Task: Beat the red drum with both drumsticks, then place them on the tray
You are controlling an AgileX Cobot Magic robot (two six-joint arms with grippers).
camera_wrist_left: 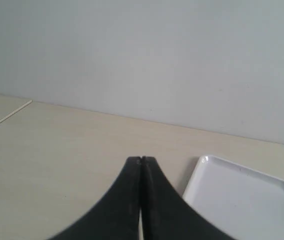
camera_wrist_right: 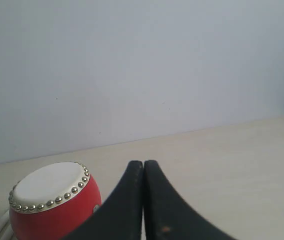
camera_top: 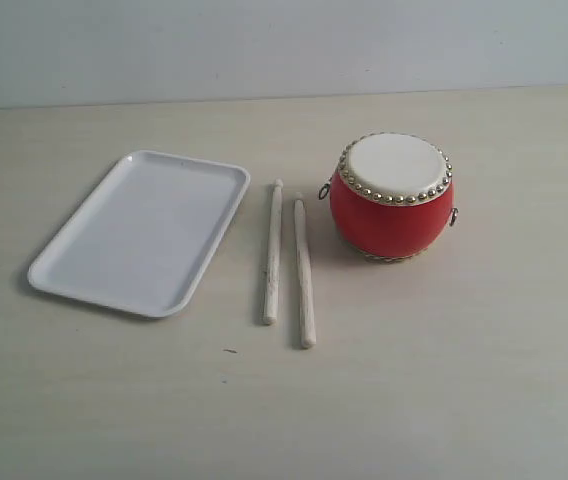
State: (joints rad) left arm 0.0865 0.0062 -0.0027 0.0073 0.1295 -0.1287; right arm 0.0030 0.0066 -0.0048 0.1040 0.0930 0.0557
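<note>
The sticks (camera_top: 273,252) are lying side by side on the table (camera_top: 464,380), between the tray (camera_top: 144,230) and the drum (camera_top: 392,197). The left gripper (camera_wrist_left: 141,160) and the right gripper (camera_wrist_right: 143,162) are pressing their jaws together, pinching nothing.

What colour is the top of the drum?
Cream-white drum top, ringed with brass studs; clearest in the exterior view.
</note>
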